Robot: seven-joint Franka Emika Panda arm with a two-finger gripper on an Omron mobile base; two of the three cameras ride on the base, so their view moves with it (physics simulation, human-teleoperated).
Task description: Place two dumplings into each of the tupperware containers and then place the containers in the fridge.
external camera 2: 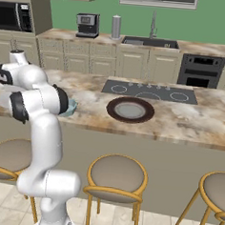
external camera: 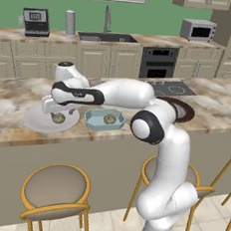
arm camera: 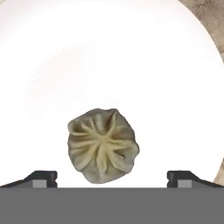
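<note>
Hovering over the white plate [arm camera: 109, 52], our gripper [arm camera: 111, 177] stood wide open; the dumpling [arm camera: 103, 145] lay centred between its fingertips [arm camera: 41, 178], roundish.

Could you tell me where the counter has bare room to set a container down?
Bare marble lies between the blue tub and the dark brown plate, and right of that plate toward the counter's end. It is crowded at the white plate, where the open gripper hovers over a dumpling.
</note>
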